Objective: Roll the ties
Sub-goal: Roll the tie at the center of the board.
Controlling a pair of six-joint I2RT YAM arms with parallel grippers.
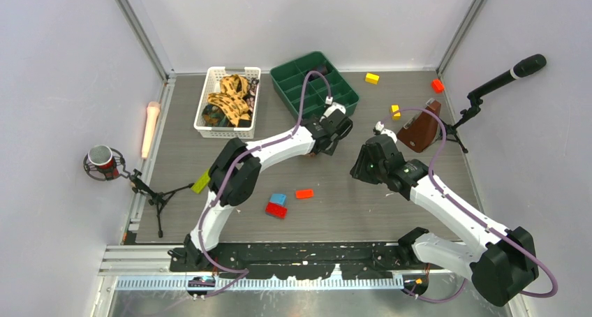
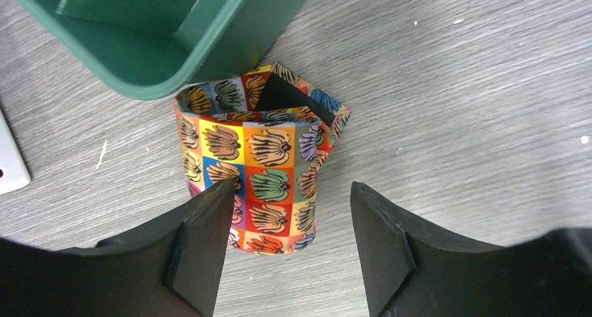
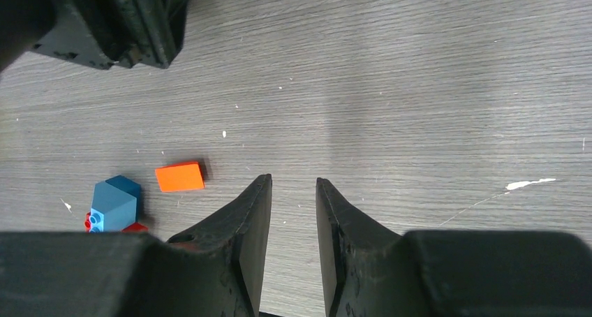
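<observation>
1. At my far left, the white basket [image 1: 202, 100] sits on the tabletop [image 3: 419, 86] holding a heap of tan and dark patterned ties [image 1: 229, 99], loose and tangled together.
2. My left claw [image 2: 292, 198] is released, its jaws spread wide to either side of a rolled tie [image 2: 265, 184]. That roll stands on end on the tabletop, printed in small bright squares. My left fingertip [image 2: 209, 212] is at its side, while my other fingertip stands apart from it.
3. The roll stands just beside the corner of the green tray [image 2: 230, 45], close enough that I cannot tell whether they touch.
4. Nearer my bases lie an orange block [image 3: 179, 177] and a blue block [image 3: 115, 202], the blue one against a red block [image 1: 276, 210].
5. My right claw [image 3: 293, 184] hangs over bare tabletop, its jaws only narrowly parted and grasping nothing.
6. Further right is a reddish-brown thing [image 1: 421, 130] that I cannot make out.
</observation>
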